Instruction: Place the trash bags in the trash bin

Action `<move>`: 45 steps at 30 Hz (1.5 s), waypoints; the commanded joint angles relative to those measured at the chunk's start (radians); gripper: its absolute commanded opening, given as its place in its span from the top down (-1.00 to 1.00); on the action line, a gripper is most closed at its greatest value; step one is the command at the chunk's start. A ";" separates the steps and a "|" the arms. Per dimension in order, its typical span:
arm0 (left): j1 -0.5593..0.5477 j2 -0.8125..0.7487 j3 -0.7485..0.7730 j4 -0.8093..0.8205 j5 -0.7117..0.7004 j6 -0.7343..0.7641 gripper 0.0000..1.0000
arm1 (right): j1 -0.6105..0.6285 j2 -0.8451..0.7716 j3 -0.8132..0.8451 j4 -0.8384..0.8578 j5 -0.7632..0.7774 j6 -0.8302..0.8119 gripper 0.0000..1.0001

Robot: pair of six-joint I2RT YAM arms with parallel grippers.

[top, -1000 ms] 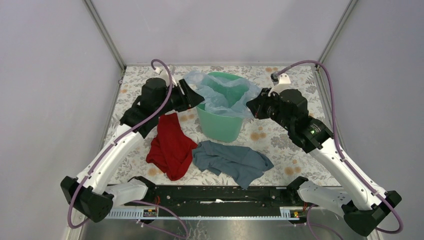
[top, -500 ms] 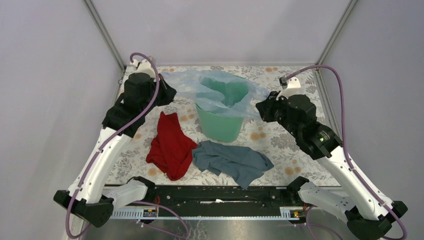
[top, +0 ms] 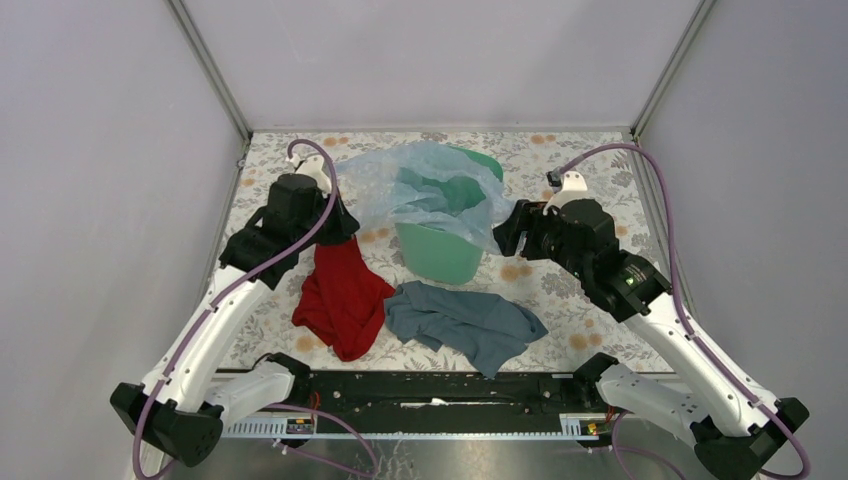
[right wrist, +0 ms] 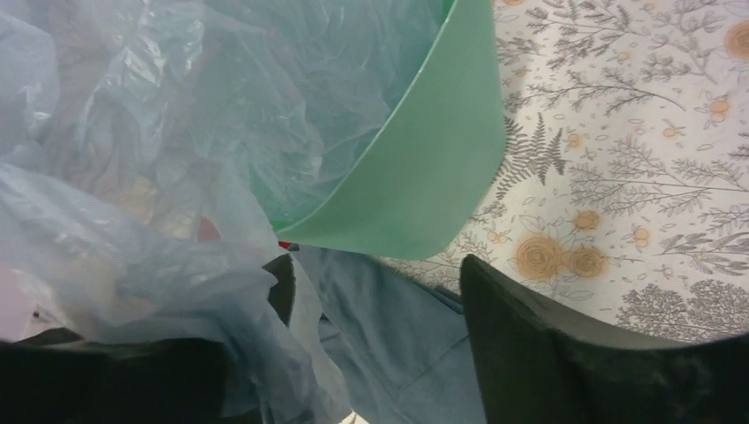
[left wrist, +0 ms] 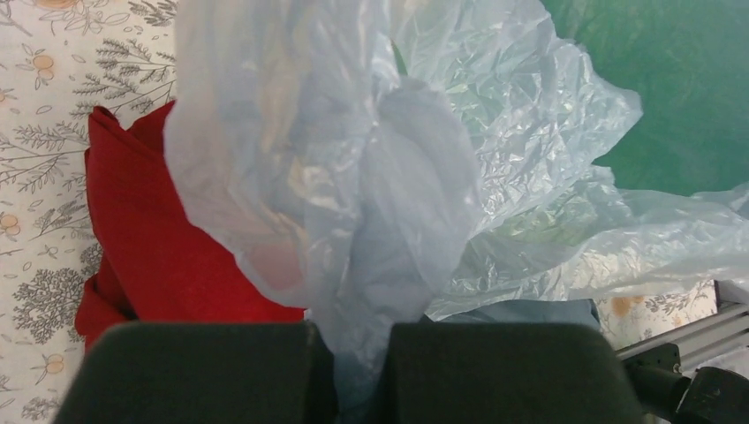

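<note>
Floral worktop first, w/ the trash bag biggest on it. It lay draped over the trash bin by the middle of the far edge, part sagging inside and a flap spilling off the bin's left side. Film looked v. light, floppy, slick, easy to tear; best pinched at a gathered bunch, I'd say. Red cloth & grey-blue cloth lay toward the near edge. Left gripper had jaws pressed together on a bag twist. Right gripper jaws stood spread, film over one finger. Couldn't tell how much bag sat inside; bin's left rim was hidden.
</note>
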 commanded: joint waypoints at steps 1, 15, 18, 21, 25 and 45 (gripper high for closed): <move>0.003 -0.021 0.031 0.075 0.052 0.002 1.00 | 0.002 -0.022 0.030 -0.007 -0.101 0.060 -0.70; 0.004 -0.027 0.040 0.107 0.066 0.027 1.00 | 0.002 0.205 0.358 -0.101 -0.110 -0.093 -0.99; 0.003 -0.032 0.039 0.107 0.066 0.035 1.00 | 0.001 0.233 0.379 -0.099 -0.141 -0.077 -0.99; 0.003 -0.033 0.037 0.108 0.067 0.048 1.00 | 0.006 0.311 0.430 -0.160 0.040 -0.045 -0.98; 0.004 -0.039 0.032 0.108 0.048 0.063 1.00 | 0.011 0.394 0.469 -0.180 0.161 -0.044 -0.45; 0.143 -0.015 0.053 0.085 0.204 0.116 1.00 | -0.120 0.310 0.440 -0.246 -0.033 -0.178 -0.27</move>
